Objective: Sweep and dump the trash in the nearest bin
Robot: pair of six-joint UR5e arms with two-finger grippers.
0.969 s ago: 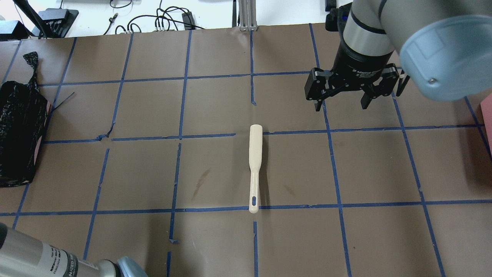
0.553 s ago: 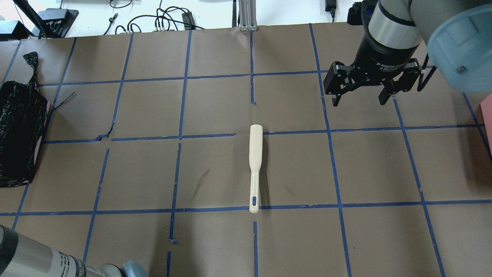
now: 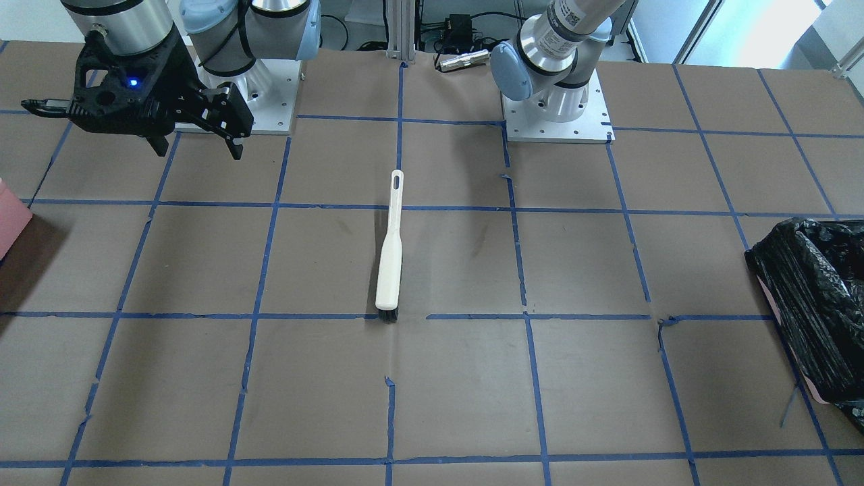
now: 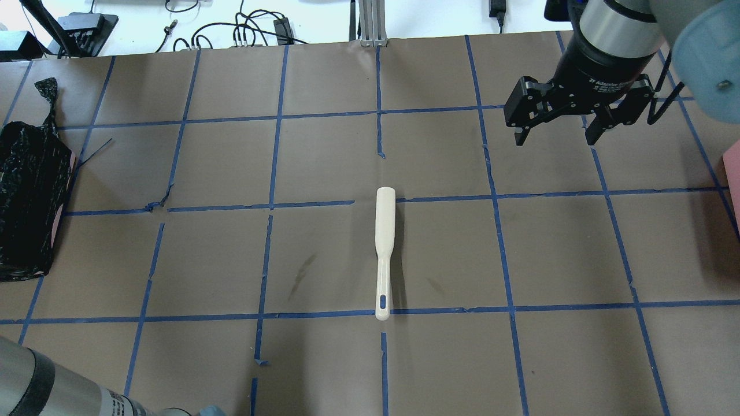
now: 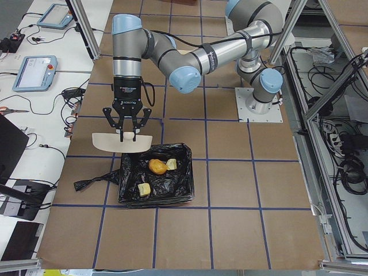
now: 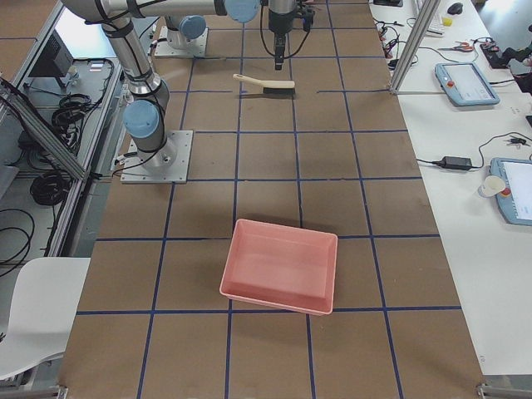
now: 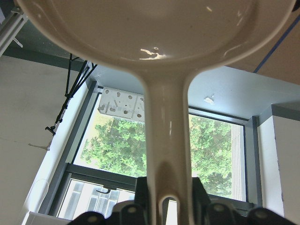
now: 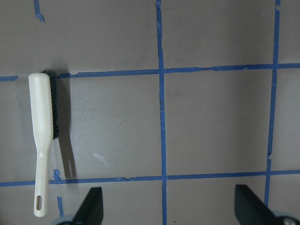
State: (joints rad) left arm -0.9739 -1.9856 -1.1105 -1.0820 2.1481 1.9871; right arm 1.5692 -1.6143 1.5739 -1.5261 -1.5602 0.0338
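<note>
The bin (image 4: 26, 190) stands at the far left edge of the surface (image 4: 324, 162). It is wrapped in a crinkled black bag, and a strip of pink body shows low on its side. The view from the robot's left end looks straight into it, and all the trash (image 5: 144, 188) lies inside on the bag. An orange-brown chunk (image 5: 156, 166) sits against a pale yellow-green scrap (image 5: 171, 164). A tan lump (image 5: 144, 188) lies a little apart from them.

Well above the bin's rim, on the side away from the robot, the left fingers (image 5: 121, 133) are clenched on the handle of a cream dustpan (image 5: 109, 142). In the left wrist view the handle runs out from between the fingers (image 7: 199, 197) to the wide pan (image 7: 154, 37).

A cream brush (image 4: 384, 248) lies flat near the middle of the surface. Its handle end, with the hanging hole, points toward the robot, and its dark bristles (image 3: 387, 314) are at the far end. It is well apart from the bin.

Further right, the right fingers (image 4: 520, 133) hover above the surface, spread wide and holding nothing. In the right wrist view the two tips (image 8: 91, 208) frame bare brown paper, with the brush (image 8: 42, 140) off to one side.

A plain pink box (image 6: 283, 266) sits at the right end of the surface.
</note>
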